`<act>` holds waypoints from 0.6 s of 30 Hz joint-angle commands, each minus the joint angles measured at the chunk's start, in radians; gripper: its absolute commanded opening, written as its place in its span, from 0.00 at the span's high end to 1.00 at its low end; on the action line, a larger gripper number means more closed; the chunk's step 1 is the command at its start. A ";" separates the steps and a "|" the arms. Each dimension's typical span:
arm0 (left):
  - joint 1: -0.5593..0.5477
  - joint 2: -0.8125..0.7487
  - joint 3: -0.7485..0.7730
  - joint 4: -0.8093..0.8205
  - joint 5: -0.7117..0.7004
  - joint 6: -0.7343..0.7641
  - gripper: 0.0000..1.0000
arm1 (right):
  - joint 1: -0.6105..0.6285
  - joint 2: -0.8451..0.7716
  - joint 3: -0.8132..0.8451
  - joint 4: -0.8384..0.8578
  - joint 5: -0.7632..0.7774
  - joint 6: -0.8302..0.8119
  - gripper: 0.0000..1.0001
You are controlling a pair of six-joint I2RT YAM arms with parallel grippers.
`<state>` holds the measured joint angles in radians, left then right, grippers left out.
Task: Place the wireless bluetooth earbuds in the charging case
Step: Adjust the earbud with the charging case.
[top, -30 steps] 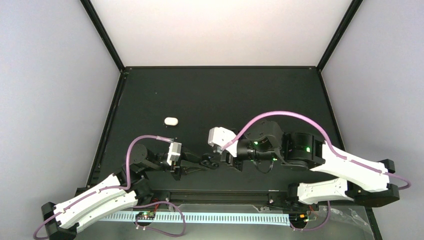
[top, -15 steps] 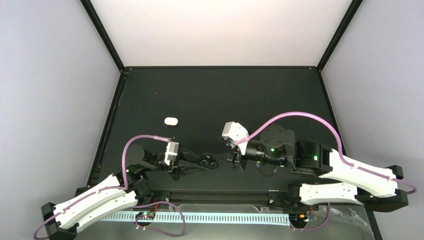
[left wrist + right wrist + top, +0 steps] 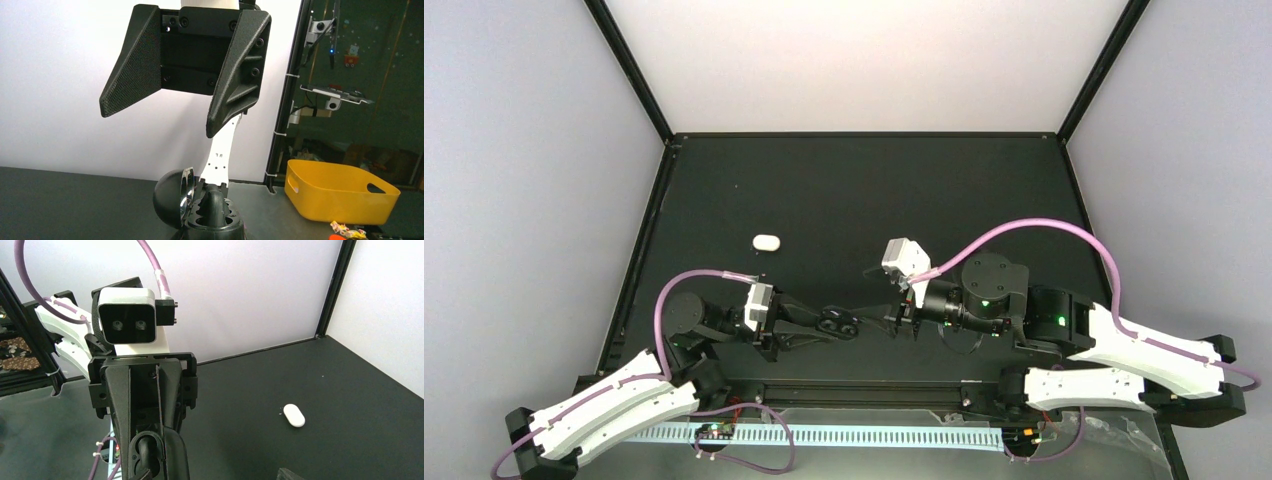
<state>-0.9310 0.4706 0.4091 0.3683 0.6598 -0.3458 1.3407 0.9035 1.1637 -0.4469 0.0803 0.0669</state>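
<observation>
Currently the left claw is clamped shut on the black charging case, holding it above the near middle of the surface with its lid hinged open to the back. A dark rounded shape stands up in the wells, most likely a black earbud; I cannot tell whether it sits fully home. The right claw hangs just beside the case, jaws spread wide and empty.

The main risk, as I judge it, is a bud left proud of its well. Closing the lid on it would jam the lid or flick the bud out onto the dark surface, where it would be hard to find. A careless reach by the open claw could also knock the case askew in its grip. The white case lies shut, well apart to the far left; no white buds show.
</observation>
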 commanded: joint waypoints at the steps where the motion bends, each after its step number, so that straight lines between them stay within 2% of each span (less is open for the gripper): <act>1: -0.005 -0.013 0.043 0.044 0.015 -0.016 0.99 | 0.004 0.006 -0.007 0.016 -0.005 0.013 0.35; 18: -0.005 -0.037 0.042 0.035 0.004 -0.013 0.98 | 0.003 0.038 -0.001 -0.010 -0.040 0.008 0.35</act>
<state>-0.9310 0.4507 0.4107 0.3737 0.6590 -0.3550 1.3407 0.9455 1.1637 -0.4576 0.0490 0.0700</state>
